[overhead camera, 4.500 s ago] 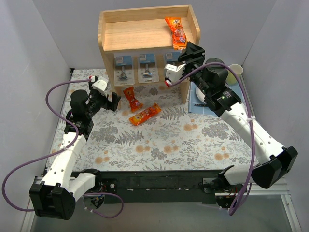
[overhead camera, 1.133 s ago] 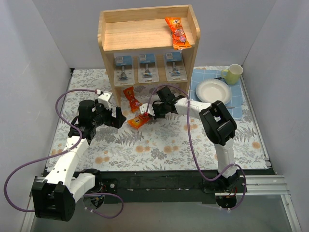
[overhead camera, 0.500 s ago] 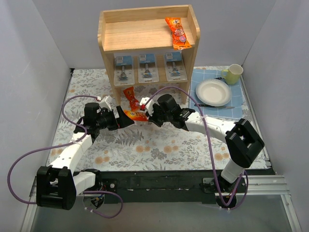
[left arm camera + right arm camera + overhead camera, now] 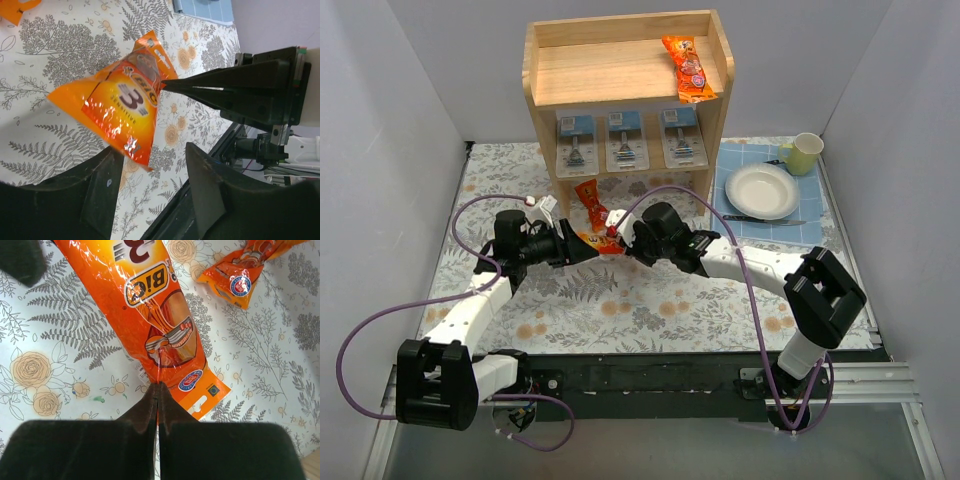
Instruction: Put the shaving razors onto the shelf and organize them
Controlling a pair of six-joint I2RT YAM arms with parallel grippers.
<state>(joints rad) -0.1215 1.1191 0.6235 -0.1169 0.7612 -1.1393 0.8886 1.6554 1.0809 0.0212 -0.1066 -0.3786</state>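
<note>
Midway across the flowered bench point(image 4: 650, 295), an orange BiC packet point(image 4: 125, 107) is held up off the cloth between the two arms. At its hang-hole end the right claw point(image 4: 157, 386) is pressed together, pinching the packet's edge. The left claw point(image 4: 151, 152) stands spread, its fingers either side of the opposite end without visibly touching it. Just beyond, a second orange packet point(image 4: 592, 203) lies flat near the foot of the shelf point(image 4: 535, 75). Three blister-packed razors point(image 4: 627, 140) stand in a row on the lower tier. Farther back, a third orange packet point(image 4: 685, 68) lies at the right of the top tier.
</note>
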